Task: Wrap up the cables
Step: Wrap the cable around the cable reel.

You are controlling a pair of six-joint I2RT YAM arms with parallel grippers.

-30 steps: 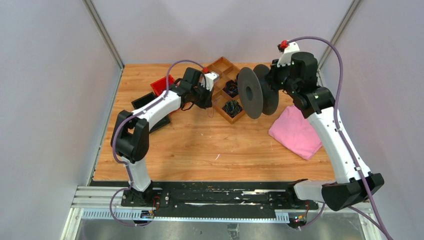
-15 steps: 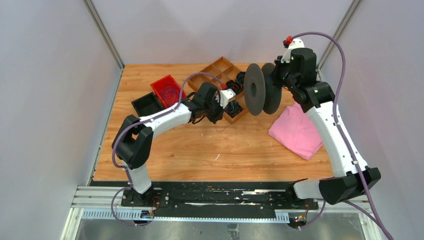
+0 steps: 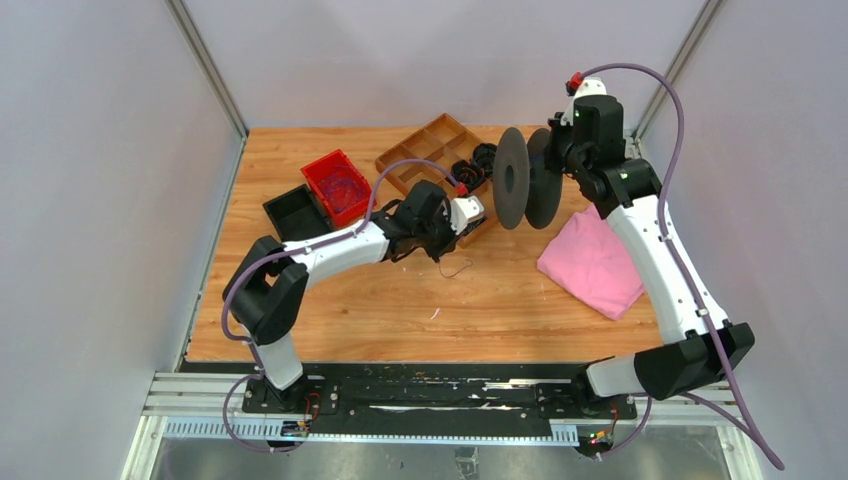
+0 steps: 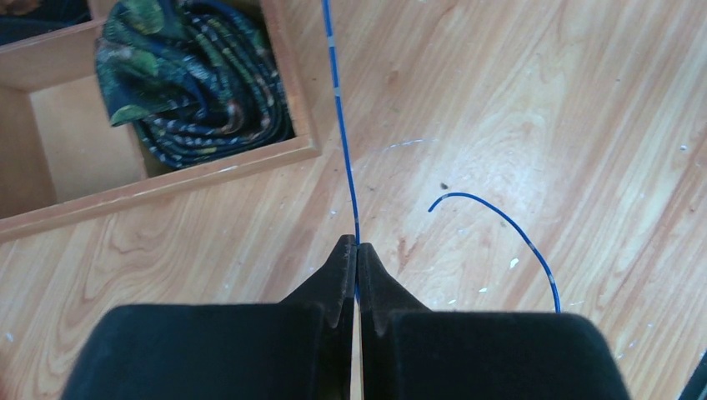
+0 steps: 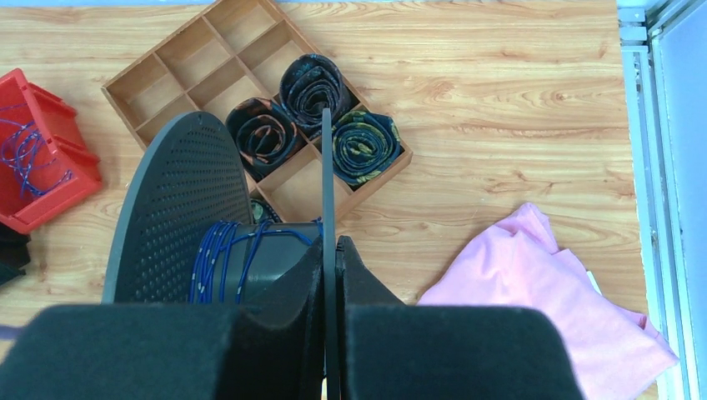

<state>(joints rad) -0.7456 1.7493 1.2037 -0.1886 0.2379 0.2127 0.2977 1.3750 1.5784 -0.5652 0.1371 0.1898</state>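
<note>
Blue wire, thin as string: one cable [image 4: 342, 125] rises straight from the left gripper [image 4: 357, 250], whose fingers are pressed together on it. It passes the corner of the wooden tray [image 4: 167, 187] and leaves the top of the wrist view. The cable's free tail [image 4: 500, 225] curls off to the right over the table [image 4: 584, 100]. Whether it rests on the wood, cannot tell.

Right gripper [image 5: 330, 250] is clamped on the thin near flange of the dark grey spool [image 5: 179, 208], holding it on edge above the tray. Several blue turns [image 5: 218, 254] sit on the hub, bunched toward the far, perforated flange. Whether the pinched cable joins those turns: too fine to trace from above.

Nearby: red bin [image 5: 79, 158] with loose blue cables, pink cloth [image 5: 534, 283] to the spool's right, and coiled bundles in the tray's compartments.

Judgement: the step in hand is feeding line onto the hub.
- Hold light, even tension, since slack would let turns slip over each other.
- Lead the cable squarely into the gap between the flanges, never across a rim.
- Lay new turns beside the bunch, working toward the near flange.
- Pull gently: a grip on a thin flange edge probably lets the spool twist under a hard tug.
- Watch the tray corner and the trailing tail, both likely snag points.
</note>
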